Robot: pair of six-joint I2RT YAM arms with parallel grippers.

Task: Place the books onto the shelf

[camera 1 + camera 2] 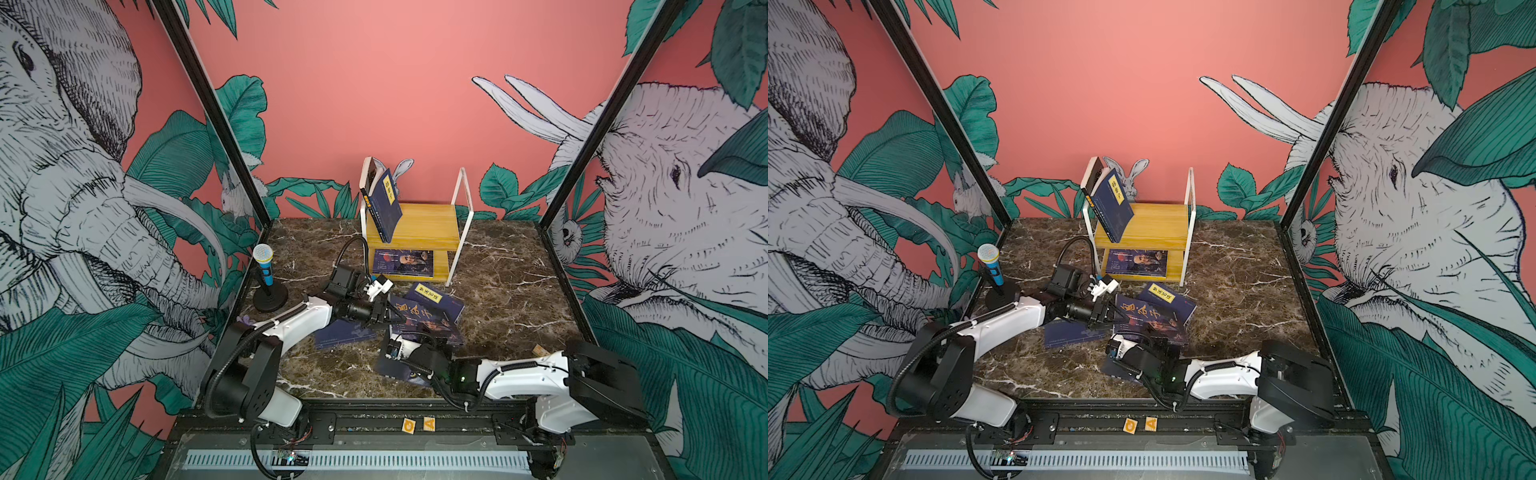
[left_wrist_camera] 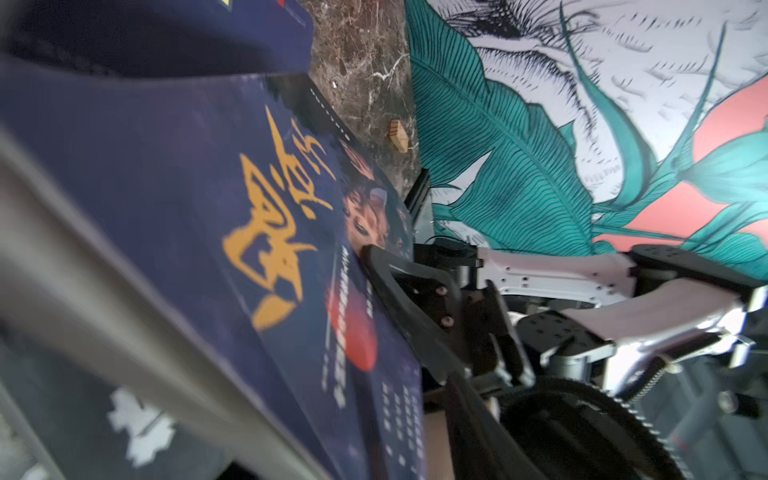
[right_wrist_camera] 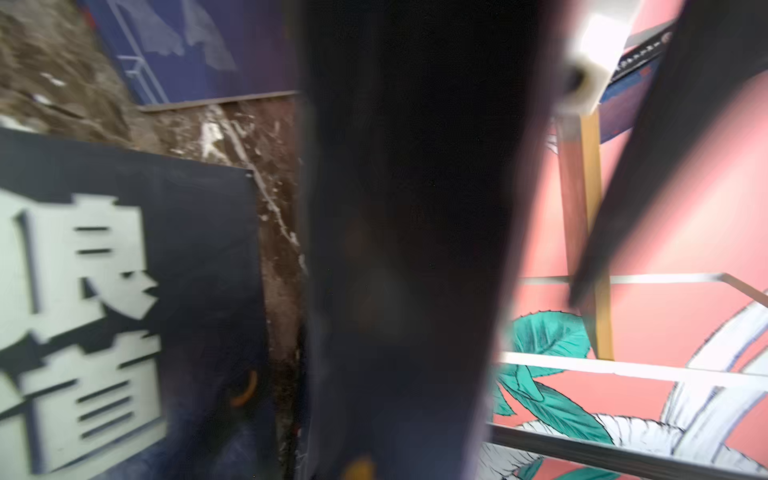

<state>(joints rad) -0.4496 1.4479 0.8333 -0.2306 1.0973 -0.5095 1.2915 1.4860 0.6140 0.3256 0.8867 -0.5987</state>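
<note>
Purple paperback (image 1: 413, 316), pinched at one edge by the right claw (image 1: 434, 330) with the left claw (image 1: 392, 318) spread wide, looked ready to sag and slip free.

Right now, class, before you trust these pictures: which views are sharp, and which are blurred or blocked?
Both top views: sharp, evenly lit, shelf crisp. Left wrist view: the purple book smears with blur close to the lens; the wall behind is clearer. Right wrist view: a dark unfocused shape fills the middle; the black book looks soft.
</note>
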